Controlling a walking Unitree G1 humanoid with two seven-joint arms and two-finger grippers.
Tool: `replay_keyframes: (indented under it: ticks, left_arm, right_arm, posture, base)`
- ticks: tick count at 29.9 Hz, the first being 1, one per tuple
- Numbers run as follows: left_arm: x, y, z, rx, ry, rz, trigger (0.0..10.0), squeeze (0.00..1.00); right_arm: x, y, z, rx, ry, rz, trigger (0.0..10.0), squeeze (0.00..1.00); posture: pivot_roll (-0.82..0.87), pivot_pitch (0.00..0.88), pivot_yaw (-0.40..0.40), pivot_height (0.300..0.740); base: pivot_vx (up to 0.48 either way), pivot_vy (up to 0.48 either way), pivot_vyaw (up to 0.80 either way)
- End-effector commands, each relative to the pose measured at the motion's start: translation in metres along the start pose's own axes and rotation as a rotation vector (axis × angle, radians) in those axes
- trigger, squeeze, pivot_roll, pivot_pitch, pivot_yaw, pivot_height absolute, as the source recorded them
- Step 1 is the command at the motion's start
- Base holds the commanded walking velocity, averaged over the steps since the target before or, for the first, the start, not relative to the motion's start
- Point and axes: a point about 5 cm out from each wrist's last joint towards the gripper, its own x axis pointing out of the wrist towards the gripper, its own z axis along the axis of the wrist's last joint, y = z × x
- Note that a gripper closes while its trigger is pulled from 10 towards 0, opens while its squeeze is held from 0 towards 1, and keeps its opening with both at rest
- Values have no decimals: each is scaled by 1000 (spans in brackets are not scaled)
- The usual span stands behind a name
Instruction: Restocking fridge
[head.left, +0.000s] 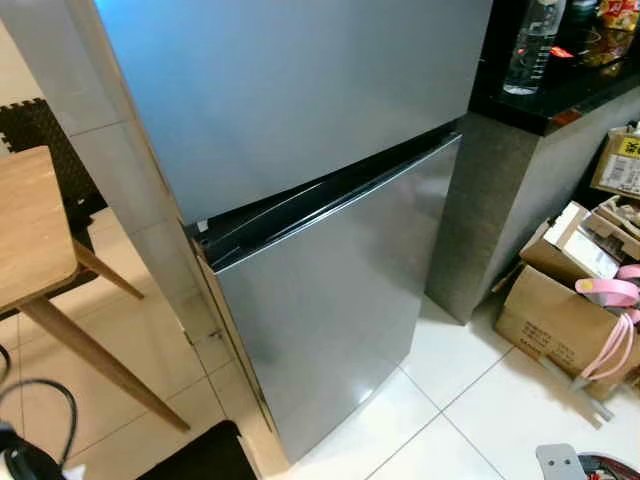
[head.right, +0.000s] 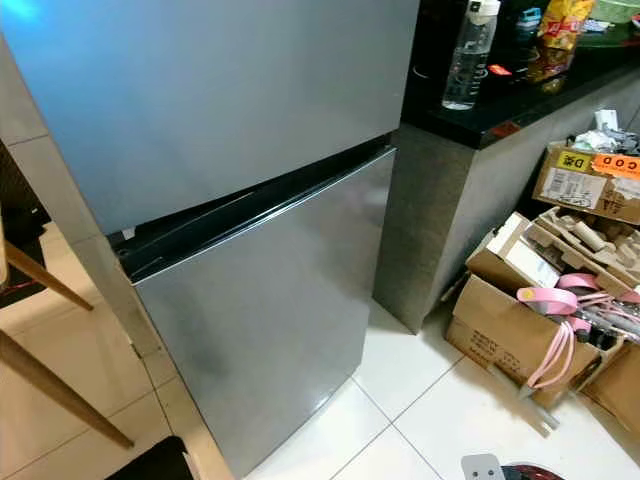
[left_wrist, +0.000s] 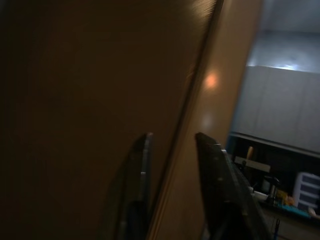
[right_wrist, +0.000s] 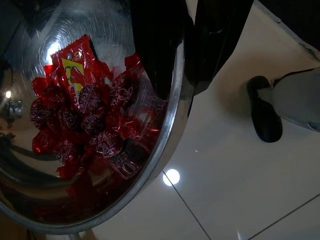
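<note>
Steel bowl (right_wrist: 100, 165) of red-wrapped sweets (right_wrist: 85, 120) sits clamped by its rim in the right gripper (right_wrist: 187, 55), above pale tiles. Centre frame in the head views stands the fridge (head.left: 320, 250), upper door closed, lower door slightly ajar. Left gripper (left_wrist: 172, 170) hangs slightly parted, holding nothing, beside a wooden edge.

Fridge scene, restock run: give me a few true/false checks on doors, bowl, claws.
1. Both fridge doors are closed. False: the lower door is slightly ajar.
2. The right claw grips a metal bowl by its rim. True.
3. The bowl is empty. False: it holds red-wrapped candies.
4. A water bottle stands on the black counter beside the fridge. True.
5. The left claw holds a carton. False: its fingers are apart, nothing between them.
</note>
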Motion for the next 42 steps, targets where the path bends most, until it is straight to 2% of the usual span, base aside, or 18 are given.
replay_keyframes:
  ticks: [1, 2, 3, 5, 6, 9, 10, 11, 12, 13, 14, 17, 21, 25, 27, 32, 40, 42]
  left_arm:
    - [1, -1, 4, 19, -3, -13, 0, 0]
    - [-9, 6, -9, 2, 54, 51, 0, 0]
    - [-9, 6, -9, 2, 54, 51, 0, 0]
    - [-31, 18, -41, -63, 143, 210, 0, 0]
    - [-31, 18, -41, -63, 143, 210, 0, 0]
    - [-47, 21, -80, -151, 228, 321, 0, 0]
    - [-49, 19, -94, -182, 266, 336, 1961, 0]
    - [-51, 17, -104, -202, 291, 344, 1961, 0]
    - [-52, 15, -116, -211, 335, 354, 6588, 0]
    - [-52, 15, -116, -211, 335, 354, 6588, 0]
    - [-54, 12, -127, -224, 376, 370, 10000, 0]
    - [-56, 4, -161, -288, 436, 412, 10000, 0]
    - [-56, 3, -167, -299, 441, 416, 10000, 0]
    - [-53, -5, -190, -324, 471, 445, 10000, 0]
    - [-52, -6, -192, -327, 475, 439, 10000, 0]
    - [-47, -15, -197, -360, 526, 307, 10000, 0]
    - [-43, -25, -208, -366, 622, 193, 10000, 0]
    - [-43, -25, -208, -366, 622, 193, 10000, 0]
  right_arm:
    - [0, -3, 1, 4, -6, -12, 10000, 0]
    - [0, -3, 2, 3, -6, -12, 10000, 0]
    - [0, -3, 2, 3, -6, -12, 10000, 0]
    - [0, -3, 2, 2, -7, -11, 10000, 0]
    - [0, -3, 2, 2, -7, -11, 10000, 0]
    - [0, -2, 2, 2, -7, -10, 10000, 0]
    - [0, -2, 2, 1, -6, -10, 10000, 0]
    - [0, -2, 1, 1, -6, -9, 10000, 0]
    - [0, -2, 1, 1, -6, -9, 10000, 0]
    - [0, -2, 1, 1, -6, -9, 10000, 0]
    - [0, -2, 1, 0, -6, -9, 10000, 0]
    - [0, -3, 2, -2, -7, -9, 10000, 0]
    - [0, -3, 2, -2, -7, -9, 10000, 0]
    - [0, -3, 2, -4, -9, -11, 10000, 0]
    - [0, -3, 2, -5, -9, -11, 10000, 0]
    - [0, -4, 2, -6, -7, -13, 10000, 0]
    - [0, -4, 2, -5, -8, -14, 10000, 0]
    - [0, -4, 2, -5, -8, -14, 10000, 0]
  posture:
    - [-95, 0, 27, 740]
    - [-95, 0, 27, 740]
    - [-95, 0, 27, 740]
    - [-97, 0, 27, 740]
    - [-97, 0, 27, 740]
    - [-97, 0, 27, 740]
    - [-98, 0, 26, 740]
    - [-98, 0, 26, 740]
    - [-98, 0, 26, 740]
    - [-98, 0, 26, 740]
    - [-99, 0, 26, 740]
    - [-102, 0, 25, 740]
    - [-102, 0, 25, 740]
    - [-110, 0, 25, 740]
    - [-110, 0, 25, 740]
    - [-111, 0, 24, 740]
    - [-114, 0, 24, 740]
    - [-114, 0, 24, 740]
  base:
    - [0, 0, 0]
    - [0, 0, 0]
    - [0, 0, 0]
    - [0, 0, 0]
    - [0, 0, 0]
    - [0, 0, 0]
    - [0, 0, 0]
    - [0, 0, 0]
    - [0, 0, 0]
    - [0, 0, 0]
    - [0, 0, 0]
    - [0, 0, 0]
    - [0, 0, 0]
    - [0, 0, 0]
    - [0, 0, 0]
    - [0, 0, 0]
    - [0, 0, 0]
    - [0, 0, 0]
